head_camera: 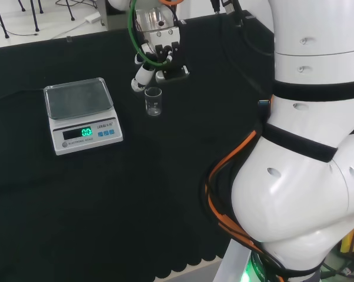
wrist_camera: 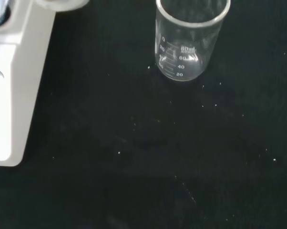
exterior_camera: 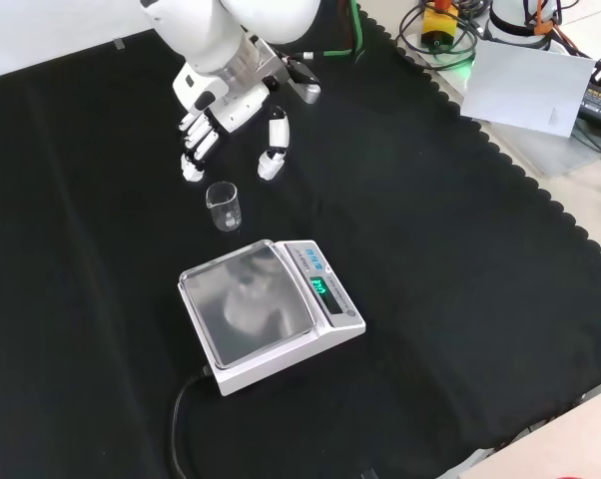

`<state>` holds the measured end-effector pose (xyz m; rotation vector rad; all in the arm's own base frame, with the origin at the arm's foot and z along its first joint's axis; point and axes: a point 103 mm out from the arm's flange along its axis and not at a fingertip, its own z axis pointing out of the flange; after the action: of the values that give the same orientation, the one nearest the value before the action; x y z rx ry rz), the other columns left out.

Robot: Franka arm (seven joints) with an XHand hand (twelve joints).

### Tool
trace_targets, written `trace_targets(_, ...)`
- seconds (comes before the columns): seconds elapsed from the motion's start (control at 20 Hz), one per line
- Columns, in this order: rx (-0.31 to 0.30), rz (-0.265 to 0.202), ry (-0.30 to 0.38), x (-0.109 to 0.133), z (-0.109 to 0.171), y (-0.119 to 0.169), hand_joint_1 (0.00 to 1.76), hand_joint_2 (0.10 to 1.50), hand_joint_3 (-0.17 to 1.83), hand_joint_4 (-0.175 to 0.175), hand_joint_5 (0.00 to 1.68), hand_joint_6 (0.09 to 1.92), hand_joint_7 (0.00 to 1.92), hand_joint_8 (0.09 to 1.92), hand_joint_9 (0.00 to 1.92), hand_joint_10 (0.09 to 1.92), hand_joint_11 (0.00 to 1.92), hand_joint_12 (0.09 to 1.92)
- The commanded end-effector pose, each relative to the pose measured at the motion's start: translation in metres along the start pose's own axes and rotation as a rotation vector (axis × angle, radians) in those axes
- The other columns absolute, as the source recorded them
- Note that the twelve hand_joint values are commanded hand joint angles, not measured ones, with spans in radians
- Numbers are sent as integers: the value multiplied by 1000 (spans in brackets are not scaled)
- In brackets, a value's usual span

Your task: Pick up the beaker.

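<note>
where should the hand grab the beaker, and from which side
Probably round the beaker's plain round wall, about mid-height, thumb on one side and fingers opposite. It stands upright on the cloth, apart from the scale. The open hand hangs just beyond it in the front view, so coming down from that far side looks shortest and avoids the scale.
</note>
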<state>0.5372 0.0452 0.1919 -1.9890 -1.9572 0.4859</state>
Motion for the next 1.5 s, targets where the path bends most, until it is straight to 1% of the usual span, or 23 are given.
trace_targets(0.05, 26, 4, -4, -5, 10, 9, 711, 687, 536, -25, 256, 87, 51, 737, 218, 901, 31, 1484)
trace_targets(0.7, 75, 15, -16, -9, 33, 29, 717, 680, 528, -22, 249, 87, 38, 739, 205, 905, 29, 1485)
trace_targets(0.85, 86, 17, -20, -11, 40, 36, 719, 679, 526, -17, 233, 87, 36, 740, 204, 906, 29, 1485)
trace_targets(1.25, 129, 33, -36, -15, 54, 50, 723, 676, 523, -15, 229, 87, 20, 737, 195, 907, 28, 1486)
trace_targets(1.5, 151, 27, -43, -20, 62, 59, 725, 675, 522, -18, 242, 87, 10, 736, 184, 907, 28, 1487)
